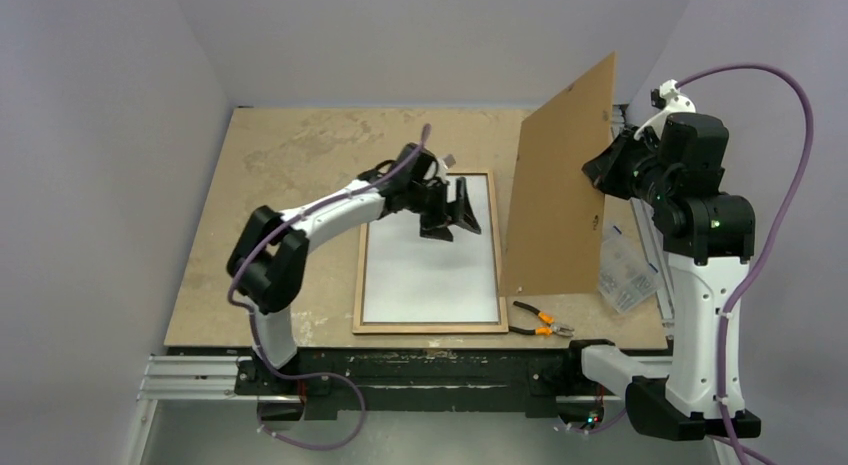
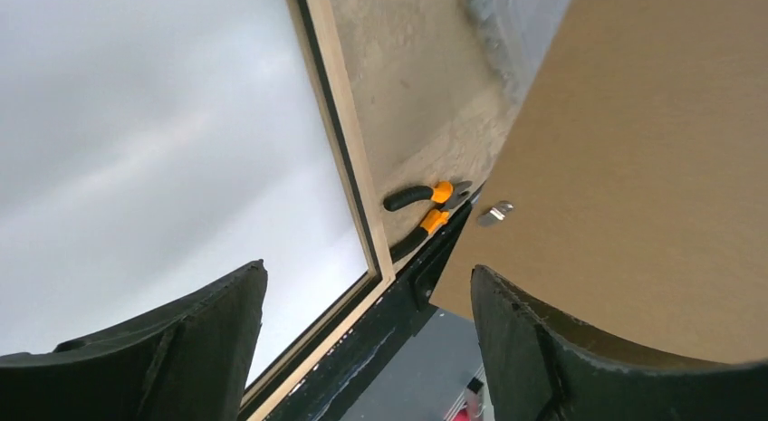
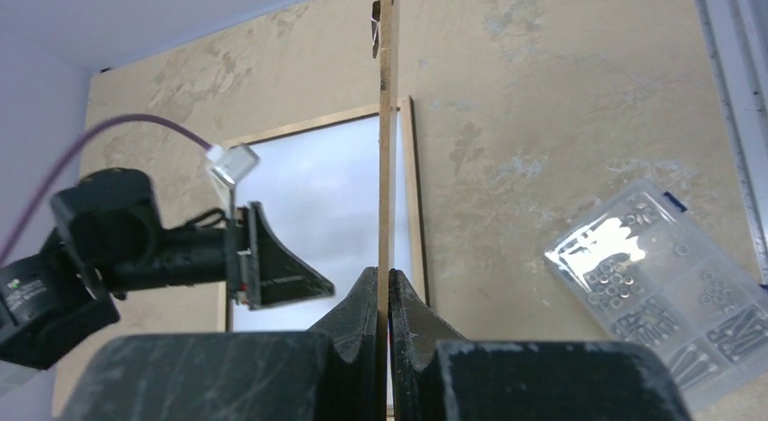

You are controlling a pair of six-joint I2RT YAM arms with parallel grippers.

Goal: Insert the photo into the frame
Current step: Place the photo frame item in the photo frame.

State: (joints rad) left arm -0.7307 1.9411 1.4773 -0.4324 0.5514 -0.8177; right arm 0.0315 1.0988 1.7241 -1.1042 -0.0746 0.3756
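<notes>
The frame (image 1: 430, 328) lies flat on the table, its light wood back up. A plain white sheet (image 1: 430, 275) fills it; it looks like the photo's white reverse, and no printed side shows. My left gripper (image 1: 455, 220) hovers open and empty over the frame's upper middle. In the left wrist view its fingers (image 2: 172, 349) stand wide apart above the white sheet (image 2: 163, 122) and the frame rail (image 2: 349, 158). My right gripper (image 3: 388, 290) is shut on the edge of the brown backing board (image 3: 388, 122), holding it upright to the right of the frame (image 1: 560, 185).
Orange-handled pliers (image 1: 540, 320) lie by the frame's near right corner, close to the table's front edge. A clear box of screws (image 1: 625, 270) lies on the right, behind the board. Purple walls close in on the left and right.
</notes>
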